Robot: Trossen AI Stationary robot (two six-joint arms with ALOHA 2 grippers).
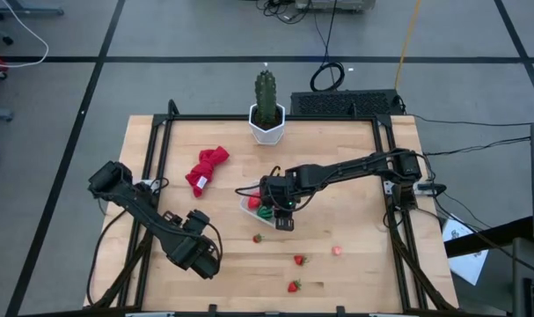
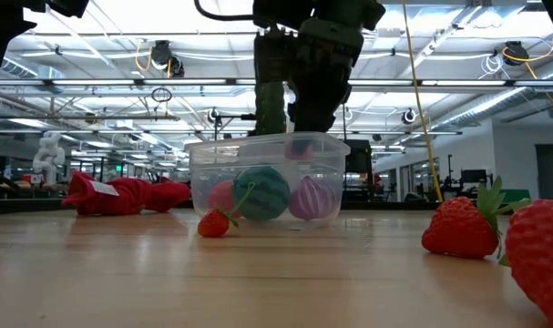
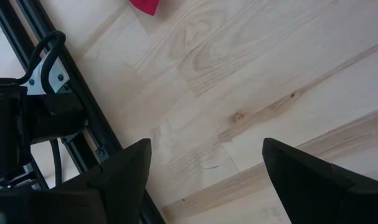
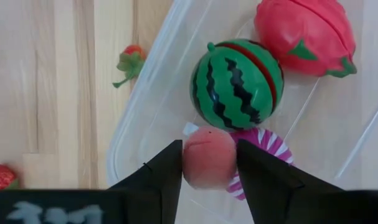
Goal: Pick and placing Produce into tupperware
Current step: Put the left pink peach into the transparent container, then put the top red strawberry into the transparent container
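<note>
The clear tupperware (image 1: 252, 203) (image 2: 267, 178) stands mid-table and holds a green striped ball (image 4: 237, 84), a red oval (image 4: 304, 34) and a purple striped ball (image 4: 273, 146). My right gripper (image 4: 208, 165) (image 1: 271, 210) hangs over the tub's open top, shut on a small pink fruit (image 4: 208, 155). Loose strawberries (image 1: 258, 238) (image 1: 299, 260) (image 1: 294, 286) and a pink bit (image 1: 337, 250) lie on the wood nearer the front edge. My left gripper (image 1: 205, 260) (image 3: 204, 168) stands open above bare wood at the near left. My right gripper pinches the pink fruit by its two opposite sides (image 4: 190, 155) between its two fingers. The fingers (image 4: 167, 171) come from above, slanting down into the tub's mouth. The fruit sits just above the purple striped ball, inside the rim; whether it rests on the ball I cannot tell.
A red cloth (image 1: 207, 167) lies left of the tub, and a green cactus in a white pot (image 1: 267, 113) stands at the far edge. One strawberry (image 4: 129, 59) (image 2: 214, 223) lies close against the tub's outer wall. Black frame rails (image 1: 148, 176) run along the table's sides.
</note>
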